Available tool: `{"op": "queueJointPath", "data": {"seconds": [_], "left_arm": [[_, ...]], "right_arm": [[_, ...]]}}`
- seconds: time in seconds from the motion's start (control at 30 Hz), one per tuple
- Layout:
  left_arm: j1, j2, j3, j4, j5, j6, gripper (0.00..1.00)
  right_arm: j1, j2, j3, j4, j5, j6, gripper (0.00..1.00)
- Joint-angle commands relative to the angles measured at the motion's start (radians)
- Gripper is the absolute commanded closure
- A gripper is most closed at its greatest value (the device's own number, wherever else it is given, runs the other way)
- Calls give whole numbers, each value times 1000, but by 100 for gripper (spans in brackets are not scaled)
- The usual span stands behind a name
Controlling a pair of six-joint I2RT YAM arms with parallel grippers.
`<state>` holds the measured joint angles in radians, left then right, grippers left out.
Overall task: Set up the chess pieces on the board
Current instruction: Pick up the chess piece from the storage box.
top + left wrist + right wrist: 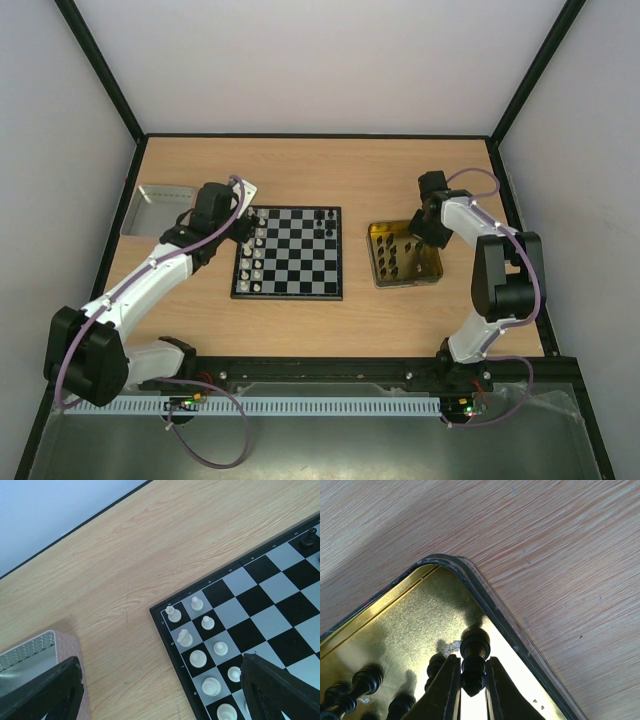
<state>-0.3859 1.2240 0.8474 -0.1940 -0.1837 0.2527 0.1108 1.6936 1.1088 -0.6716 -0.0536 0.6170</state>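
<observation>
Board [300, 262]: laid at the middle of the worktop [330, 170], square to its edges.
White pieces [252, 255]: stood in two files along the board's 9 o'clock edge.
Black pieces [322, 215]: a few are stood by the board's 1 o'clock corner; the rest are gathered in the yellow tray.
Yellow tray [428, 262]: set at 3 o'clock of the board, near it but apart.
Silver tray [150, 215]: set at 10 o'clock of the board.
Left gripper [160, 685]: held above the board's 9 o'clock edge, jaws spread wide, nothing gripped.
Right gripper [472, 672]: lowered into the yellow tray's 1 o'clock corner, fingers pressed onto an upright black piece [475, 645]; whether its base is lifted cannot be told.
</observation>
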Motion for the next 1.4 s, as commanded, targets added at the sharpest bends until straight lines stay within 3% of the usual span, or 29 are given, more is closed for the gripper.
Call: {"op": "queueJointPath", "data": {"seconds": [0.0, 0.13, 0.27, 0.6, 0.9, 1.1, 1.37], "left_arm": [[1, -20, 12, -8, -5, -7, 13], [1, -22, 14, -10, -4, -7, 13], [1, -23, 16, -13, 0, -5, 13], [0, -19, 19, -13, -2, -4, 13], [0, -8, 22, -12, 0, -3, 13], [0, 2, 22, -12, -7, 0, 13], [0, 7, 27, -13, -23, 0, 13]], "right_arm": [[-6, 27, 2, -6, -5, 6, 88], [-5, 33, 2, -3, -11, 7, 78], [-5, 36, -3, -2, -20, 5, 76], [-6, 24, -5, -14, -17, 10, 97], [5, -79, 58, -111, 31, 5, 98], [129, -125, 131, -164, 58, 54, 98], [317, -40, 295, -205, 69, 83, 98]]}}
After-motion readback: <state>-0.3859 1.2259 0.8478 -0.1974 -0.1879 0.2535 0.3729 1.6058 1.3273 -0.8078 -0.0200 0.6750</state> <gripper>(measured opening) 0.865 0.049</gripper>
